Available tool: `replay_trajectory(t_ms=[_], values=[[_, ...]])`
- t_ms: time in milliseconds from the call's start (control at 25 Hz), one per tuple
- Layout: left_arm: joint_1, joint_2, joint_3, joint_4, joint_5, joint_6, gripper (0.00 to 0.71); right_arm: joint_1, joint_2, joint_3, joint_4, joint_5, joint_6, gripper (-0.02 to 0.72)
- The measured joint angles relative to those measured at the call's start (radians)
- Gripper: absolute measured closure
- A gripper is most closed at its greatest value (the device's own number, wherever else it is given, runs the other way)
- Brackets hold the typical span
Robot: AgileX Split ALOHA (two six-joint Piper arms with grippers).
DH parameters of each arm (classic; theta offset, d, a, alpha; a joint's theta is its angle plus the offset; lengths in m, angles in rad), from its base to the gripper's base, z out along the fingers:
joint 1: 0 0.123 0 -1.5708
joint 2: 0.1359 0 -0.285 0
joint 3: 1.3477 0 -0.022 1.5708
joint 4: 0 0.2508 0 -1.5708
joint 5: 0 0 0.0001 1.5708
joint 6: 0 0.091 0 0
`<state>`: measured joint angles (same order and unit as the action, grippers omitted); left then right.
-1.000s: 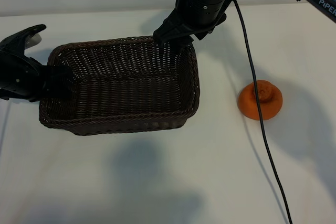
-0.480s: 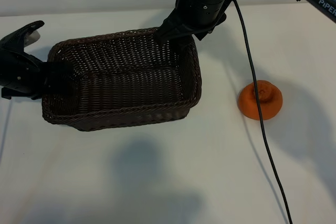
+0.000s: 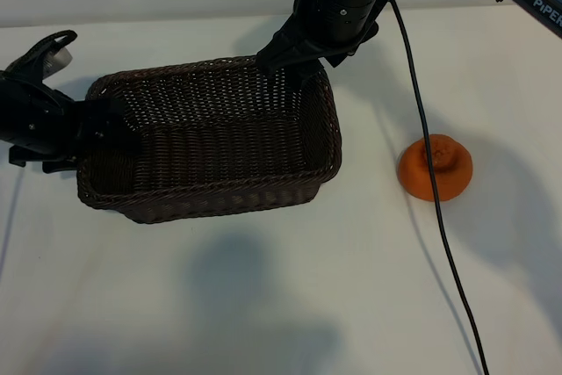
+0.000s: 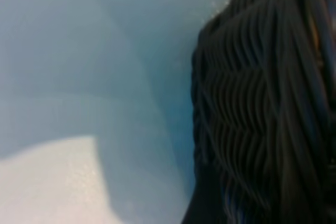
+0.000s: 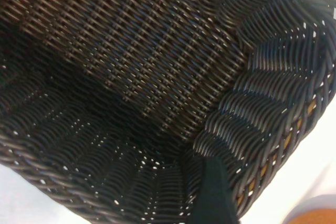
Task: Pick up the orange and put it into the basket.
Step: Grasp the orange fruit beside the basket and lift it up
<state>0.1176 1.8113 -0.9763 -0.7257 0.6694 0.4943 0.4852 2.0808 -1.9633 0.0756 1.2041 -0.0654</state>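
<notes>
Basket handled at the left end; the fruit is not yet touched.

Your left gripper (image 3: pixel 83 133) sits at the left end of the dark brown woven wicker basket (image 3: pixel 219 204), centre-left of the exterior view, fingers apparently parted around the wall, though the view there is poor. Your right gripper (image 3: pixel 285 63) hangs over the basket's far right rim, jaws spread. The small matte orange fruit with the knobby top (image 3: pixel 435 167) lies on the white table (image 3: pixel 263 305) at right, well apart. Next, reach the orange and close on it.
</notes>
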Motion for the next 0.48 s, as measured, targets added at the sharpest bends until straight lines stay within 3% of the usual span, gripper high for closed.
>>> replay_trajectory(t_ms=[240,480], values=[[0.0,-0.001,-0.001,0.036,0.022,-0.02,0.101,0.0,0.0,0.0,0.001,0.0,0.0,0.177],[0.0,-0.079,-0.001,0.163,0.04,-0.107,0.111,0.0,0.0,0.0,0.001,0.0,0.0,0.177]])
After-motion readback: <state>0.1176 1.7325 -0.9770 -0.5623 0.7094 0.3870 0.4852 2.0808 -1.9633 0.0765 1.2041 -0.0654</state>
